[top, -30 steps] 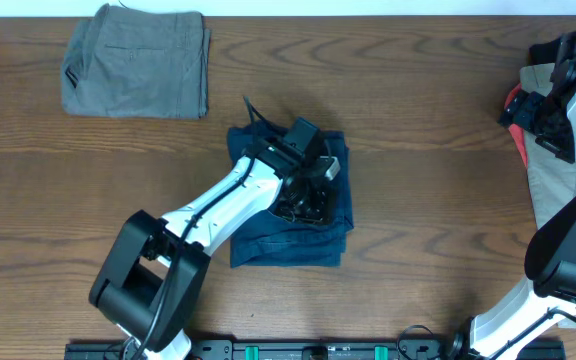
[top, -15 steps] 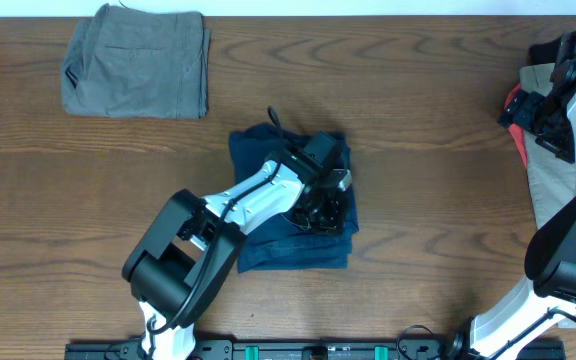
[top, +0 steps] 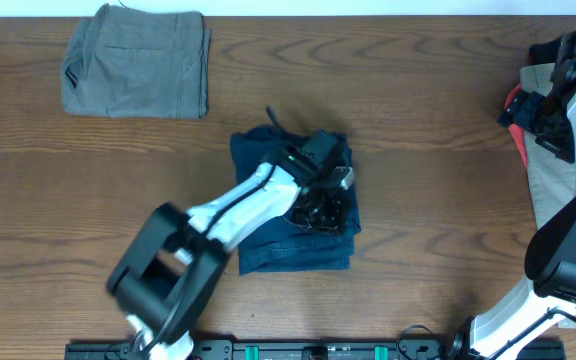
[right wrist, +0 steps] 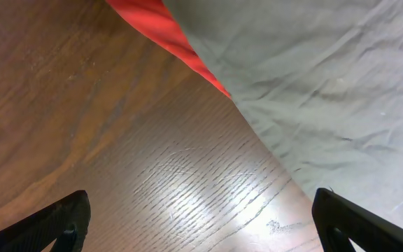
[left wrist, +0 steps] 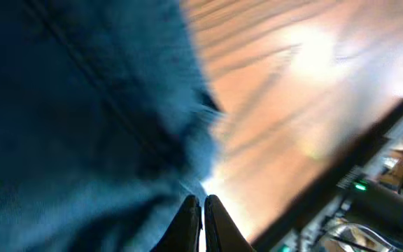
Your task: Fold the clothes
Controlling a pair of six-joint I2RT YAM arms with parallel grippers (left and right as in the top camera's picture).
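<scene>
My left gripper [left wrist: 201,204] reaches low over the navy shorts [top: 286,256], clenched tight; my right gripper [right wrist: 208,225] hangs released, far right.

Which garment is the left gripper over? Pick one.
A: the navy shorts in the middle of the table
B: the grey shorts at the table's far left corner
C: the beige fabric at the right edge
A: in the overhead view the left gripper is over the navy shorts, well away from the grey shorts.
</scene>
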